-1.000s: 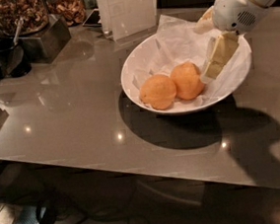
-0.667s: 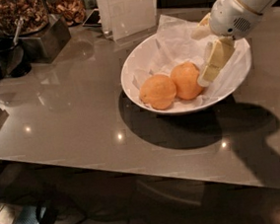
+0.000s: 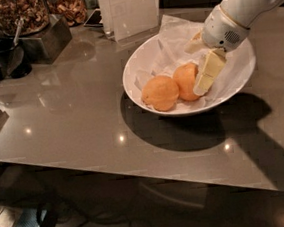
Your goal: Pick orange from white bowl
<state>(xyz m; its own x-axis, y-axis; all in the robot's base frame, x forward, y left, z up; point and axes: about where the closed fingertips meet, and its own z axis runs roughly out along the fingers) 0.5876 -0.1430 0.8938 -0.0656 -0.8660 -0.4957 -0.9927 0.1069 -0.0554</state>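
Lowered and shifted left since a second ago, the pincer (image 3: 195, 69) hangs spread inside the bowl (image 3: 132, 72), one finger at the side of the orange (image 3: 183, 81), which lies unlifted beside a paler fruit (image 3: 160, 92); grasp and lift remain.

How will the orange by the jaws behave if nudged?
The orange looks round, so likely rolls if nudged, though the paler fruit beside it may check that. Its dull skin probably isn't slippery. The gripper hangs in the white bowl at its right, jaws open.

Glossy white bowl (image 3: 136, 68), crumpled paper (image 3: 179, 29), plastic hand (image 3: 201, 67) inside bowl
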